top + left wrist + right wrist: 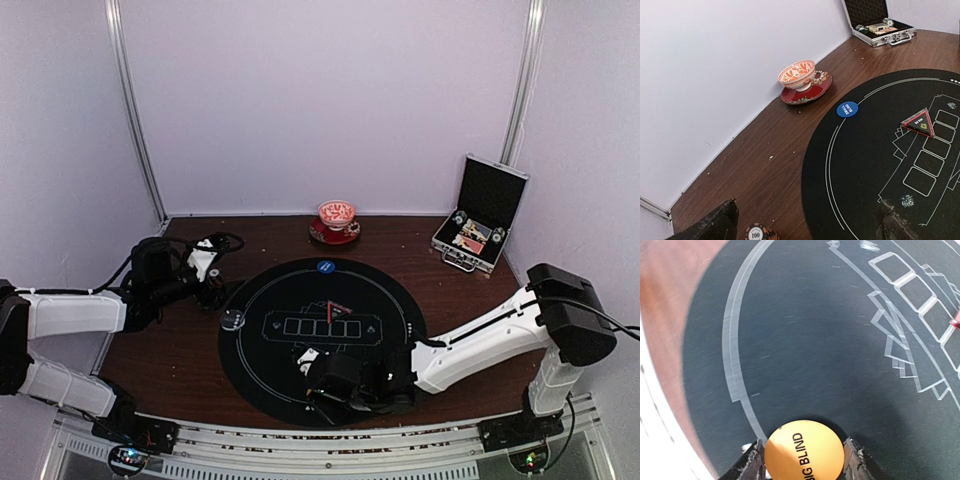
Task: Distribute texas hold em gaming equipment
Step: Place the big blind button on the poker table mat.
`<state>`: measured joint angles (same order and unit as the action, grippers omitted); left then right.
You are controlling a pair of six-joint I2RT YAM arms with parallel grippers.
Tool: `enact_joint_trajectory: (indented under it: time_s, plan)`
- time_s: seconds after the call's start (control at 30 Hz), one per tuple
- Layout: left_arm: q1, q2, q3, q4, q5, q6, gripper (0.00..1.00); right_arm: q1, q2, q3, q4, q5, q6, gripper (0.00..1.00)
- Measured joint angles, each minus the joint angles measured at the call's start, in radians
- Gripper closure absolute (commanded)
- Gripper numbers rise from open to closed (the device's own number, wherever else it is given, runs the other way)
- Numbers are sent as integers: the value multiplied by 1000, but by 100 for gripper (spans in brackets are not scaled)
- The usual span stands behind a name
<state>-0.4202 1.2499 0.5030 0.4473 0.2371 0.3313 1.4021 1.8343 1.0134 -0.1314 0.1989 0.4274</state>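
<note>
Right wrist view: right tool (802, 466) clenched on orange disc (805, 444), at mat's (805, 340) near edge. Left tool (802, 227) released, spread wide above surface (765, 165), chip (756, 233) beside one finger. Blue disc (847, 109) on mat's far rim.

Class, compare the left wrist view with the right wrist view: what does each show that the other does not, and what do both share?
Only left wrist: a patterned orange-and-white bowl on a red saucer, an open silver-edged black case, a blue round disc, a striped-edge chip marked 100.
Only right wrist: an orange round disc reading BIG BLIND, between the fingers of the right gripper.
Both: the round black mat with white printed card boxes.
</note>
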Motion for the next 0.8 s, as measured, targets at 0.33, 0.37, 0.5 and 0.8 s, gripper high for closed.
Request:
enact_joint_trajectory:
  time_s: [0.33, 0.37, 0.5, 0.8]
  plan:
    - [0, 1, 0, 0, -10, 0, 2, 76, 22, 18, 9, -3, -29, 46]
    - [0, 1, 0, 0, -10, 0, 2, 77, 26, 18, 8, -3, -29, 46]
    - [0, 1, 0, 0, -11, 0, 2, 77, 32, 18, 8, -1, -28, 46]
    - [0, 2, 0, 0, -12, 0, 2, 77, 32, 18, 7, -1, -27, 45]
